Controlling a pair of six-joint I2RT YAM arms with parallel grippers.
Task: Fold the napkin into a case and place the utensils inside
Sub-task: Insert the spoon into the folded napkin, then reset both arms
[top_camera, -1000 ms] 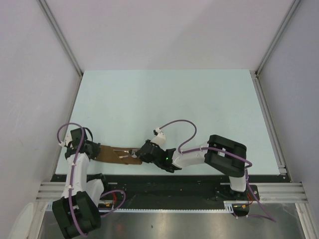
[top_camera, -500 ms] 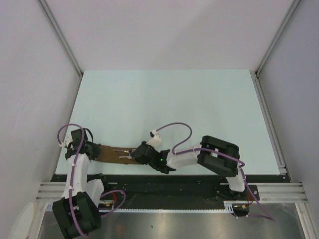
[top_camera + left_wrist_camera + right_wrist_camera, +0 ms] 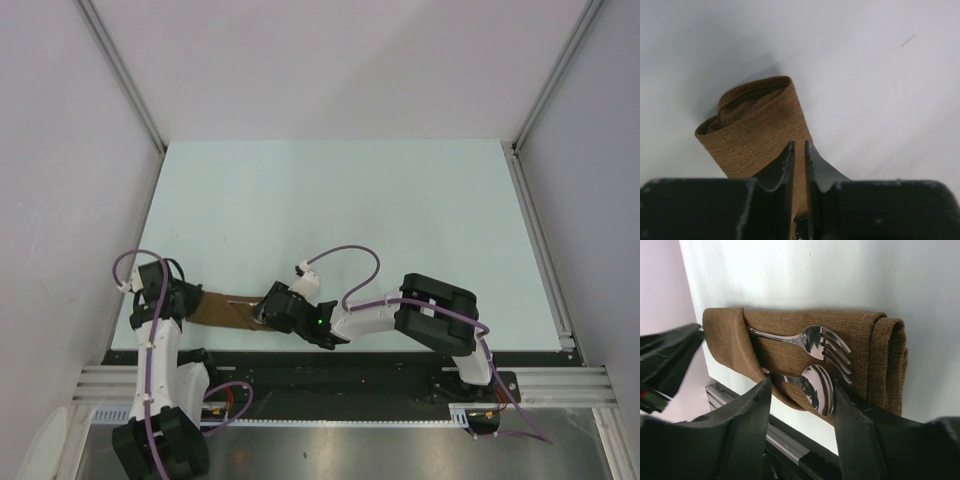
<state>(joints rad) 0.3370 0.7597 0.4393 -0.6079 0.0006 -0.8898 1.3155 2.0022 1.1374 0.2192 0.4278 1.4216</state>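
Note:
The brown napkin (image 3: 222,309) lies folded into a narrow case near the table's front edge. In the right wrist view the case (image 3: 860,327) holds the utensils: a fork (image 3: 822,342) and a spoon (image 3: 817,382), handles tucked under a cloth flap, heads showing. My right gripper (image 3: 263,312) (image 3: 801,385) is open at the case's right end, its fingers either side of the spoon bowl without pinching it. My left gripper (image 3: 192,302) (image 3: 799,145) sits at the left end of the napkin (image 3: 755,125), jaws a narrow slit apart with cloth showing through the gap.
A black and metal rail (image 3: 350,375) (image 3: 785,440) runs right along the near table edge beside the case. The left arm's dark gripper body (image 3: 665,360) shows at the left of the right wrist view. Pale table surface (image 3: 350,220) stretches behind, walled on three sides.
My right gripper has slid left along the case and opened from shut. The left jaws have parted slightly. The case has stayed in place.

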